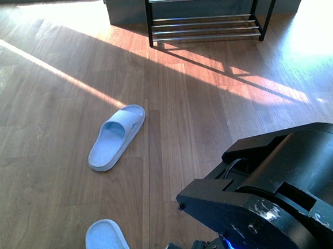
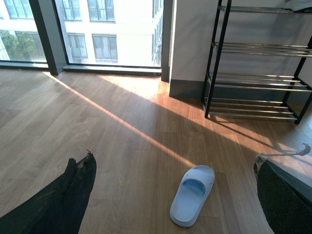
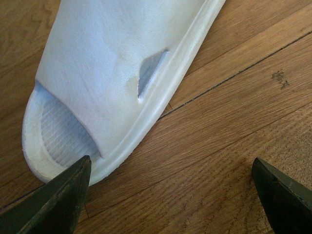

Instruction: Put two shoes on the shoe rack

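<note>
Two pale blue slide sandals lie on the wooden floor. One sandal (image 1: 116, 136) (image 2: 192, 195) lies mid-floor, some way from the shoe rack (image 1: 206, 12) (image 2: 258, 63), which stands against the far wall with black uprights and silver rods. The second sandal (image 1: 108, 244) (image 3: 112, 83) lies near the robot's base. My right gripper (image 3: 170, 195) hovers low over the floor, open, one finger (image 3: 58, 195) at that sandal's toe rim, bare wood between the jaws. My left gripper (image 2: 175, 195) is open, held high, with the first sandal showing between its fingers.
The right arm's black body (image 1: 276, 196) fills the front view's lower right. Large windows (image 2: 87, 29) and a grey wall base (image 2: 187, 87) bound the room beside the rack. Sunlit stripes cross the floor.
</note>
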You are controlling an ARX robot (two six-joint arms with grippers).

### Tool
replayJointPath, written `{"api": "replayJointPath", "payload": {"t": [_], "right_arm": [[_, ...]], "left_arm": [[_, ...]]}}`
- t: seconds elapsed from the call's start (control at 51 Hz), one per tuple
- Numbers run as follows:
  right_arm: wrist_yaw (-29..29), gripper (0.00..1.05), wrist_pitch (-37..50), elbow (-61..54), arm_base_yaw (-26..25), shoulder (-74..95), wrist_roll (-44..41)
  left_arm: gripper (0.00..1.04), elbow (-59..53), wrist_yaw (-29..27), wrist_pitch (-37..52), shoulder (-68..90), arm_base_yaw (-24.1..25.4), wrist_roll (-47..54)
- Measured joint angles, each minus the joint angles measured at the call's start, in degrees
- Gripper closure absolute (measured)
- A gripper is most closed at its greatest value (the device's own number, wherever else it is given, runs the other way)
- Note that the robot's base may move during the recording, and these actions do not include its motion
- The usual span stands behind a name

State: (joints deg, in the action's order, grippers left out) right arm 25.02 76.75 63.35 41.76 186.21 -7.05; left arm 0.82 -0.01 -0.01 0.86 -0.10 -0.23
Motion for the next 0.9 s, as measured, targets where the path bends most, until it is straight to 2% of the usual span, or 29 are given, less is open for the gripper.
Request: {"api": "replayJointPath", "payload": {"t": [0.216, 0.588, 0.902], "right_arm": [[3.76, 0.09, -0.48, -3.52, -2.21, -2.97, 0.96], [0.24, 0.09, 0.83, -0.68, 1.88, -1.73, 4.55], [-2.01, 0.09, -1.18, 5.22, 1.97, 1.07, 7.08]], "left_arm": [[0.09, 0.0, 0.02, 0.0, 0.0, 0.0, 0.0], [0.09, 0.0, 0.0, 0.0, 0.0, 0.0, 0.0], [0.09, 0.0, 0.0, 0.0, 0.0, 0.0, 0.0]]}}
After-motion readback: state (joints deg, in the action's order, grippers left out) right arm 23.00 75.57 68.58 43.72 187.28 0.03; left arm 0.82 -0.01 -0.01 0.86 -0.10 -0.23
